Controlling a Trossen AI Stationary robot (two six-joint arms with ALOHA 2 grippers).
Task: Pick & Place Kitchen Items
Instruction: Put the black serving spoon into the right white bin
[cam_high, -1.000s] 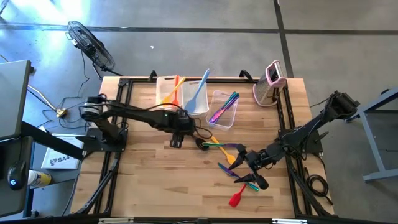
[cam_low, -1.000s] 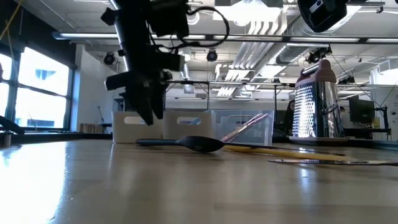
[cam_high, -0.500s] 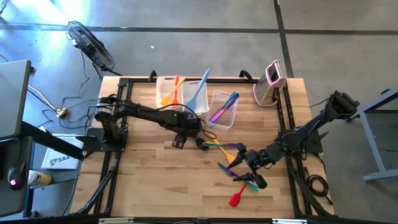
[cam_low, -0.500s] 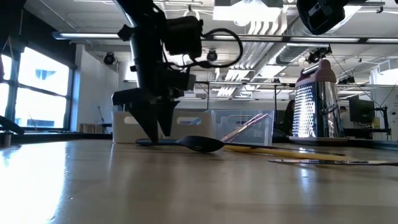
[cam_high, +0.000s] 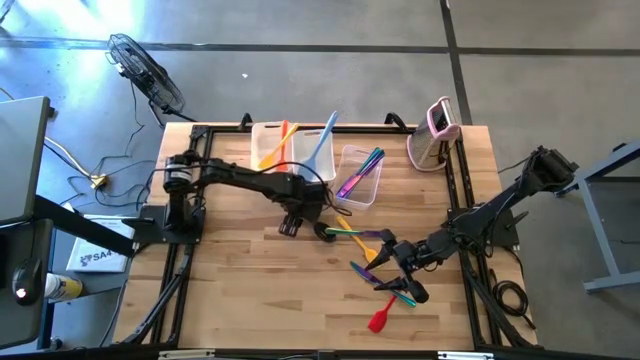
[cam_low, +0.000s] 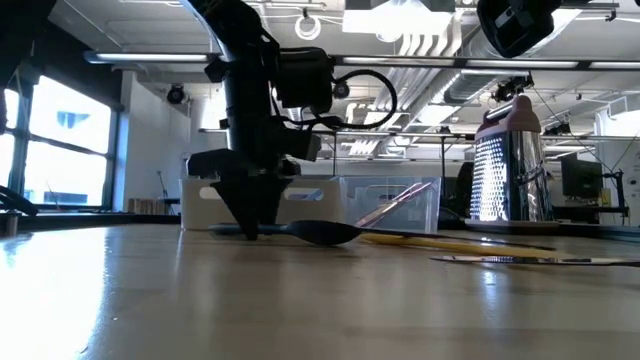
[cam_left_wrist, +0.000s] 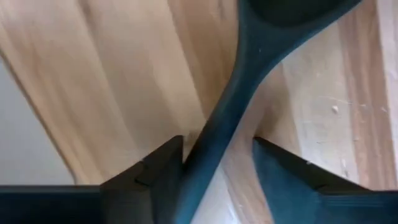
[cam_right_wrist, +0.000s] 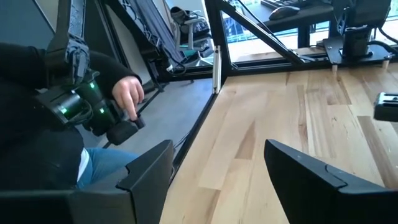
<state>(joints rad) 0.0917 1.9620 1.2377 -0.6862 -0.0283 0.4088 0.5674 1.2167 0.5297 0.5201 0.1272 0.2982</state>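
Observation:
A black spoon (cam_high: 322, 231) lies flat on the wooden table, its bowl (cam_low: 325, 232) toward the right, its handle (cam_left_wrist: 214, 149) toward the left. My left gripper (cam_high: 290, 226) points straight down over that handle, open, tips (cam_low: 250, 228) at table height, one finger on each side of it (cam_left_wrist: 217, 146). More utensils in yellow (cam_high: 350, 228), purple (cam_high: 376, 237), orange, teal and red (cam_high: 380, 320) lie to the right. My right gripper (cam_high: 388, 252) hangs open above them (cam_right_wrist: 217, 149), holding nothing. My left gripper straddles the spoon's handle from above, fingers lying across it. One finger (cam_left_wrist: 168, 162) shows right against the handle's side (cam_left_wrist: 193, 168); whether it touches I cannot tell. The other finger stands a small gap away. The spoon lies flat on the table.
Two white tubs (cam_high: 262, 150) with orange, yellow and light blue spatulas and a clear tub (cam_high: 358, 178) with several utensils stand at the far edge, just behind my left gripper. An upright grater (cam_high: 437, 130) is at the far right. A person's hand (cam_right_wrist: 127, 93) shows beyond the table.
My left gripper has come down to the spoon's handle, ending with its tips at the table. The spoon has stayed where it was.

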